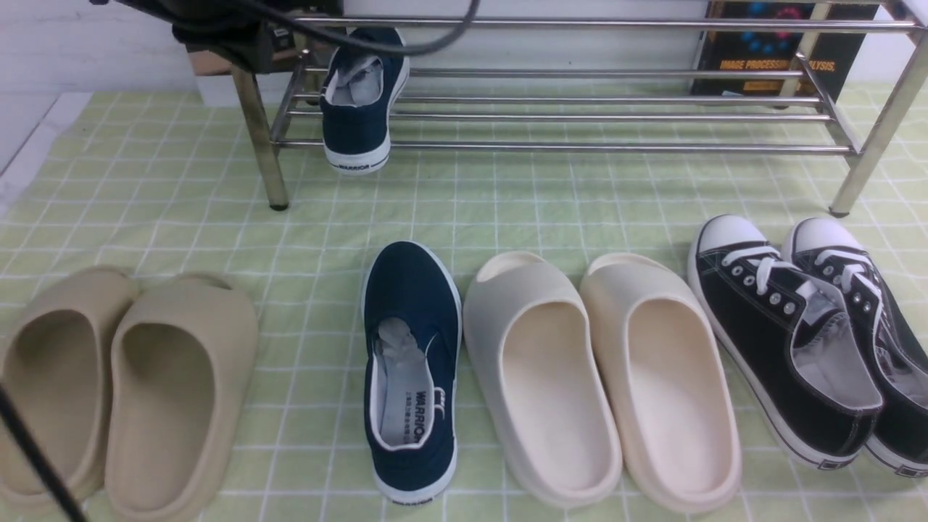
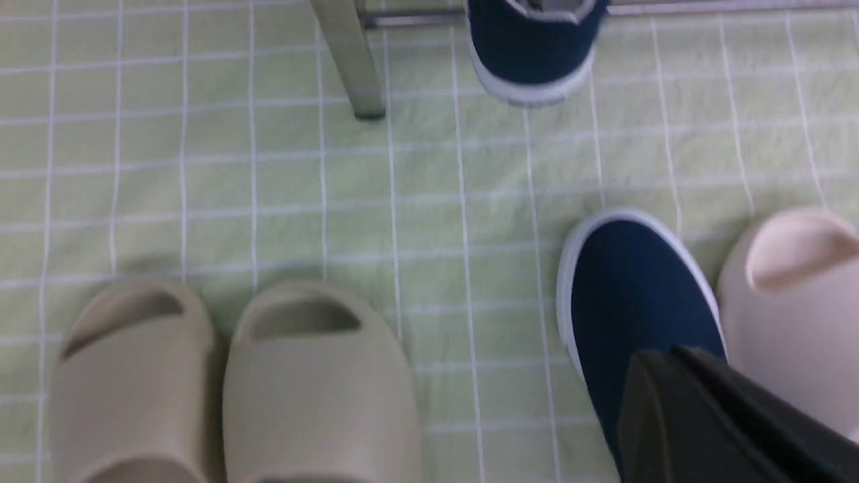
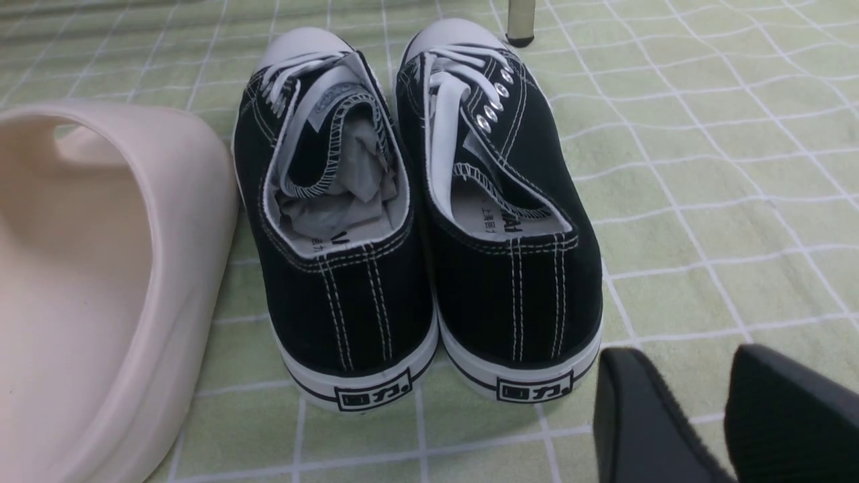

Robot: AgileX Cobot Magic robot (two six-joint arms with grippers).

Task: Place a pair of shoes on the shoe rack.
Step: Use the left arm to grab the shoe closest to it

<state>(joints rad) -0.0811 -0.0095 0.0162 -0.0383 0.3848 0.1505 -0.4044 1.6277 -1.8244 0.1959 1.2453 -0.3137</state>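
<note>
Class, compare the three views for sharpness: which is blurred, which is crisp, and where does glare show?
Left wrist view: soft throughout, the navy shoe and beige slides smeared. Right wrist view: crisp, stitching on the black sneakers clear. Front view: fairly sharp, bright glints on the shoe rack tubes.

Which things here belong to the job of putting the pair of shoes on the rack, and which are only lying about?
For the job: shoe rack; navy shoe resting on it; second navy shoe in front of it.

Lying about: beige slides; cream slides; black lace-up sneakers; book behind the rack.
</note>
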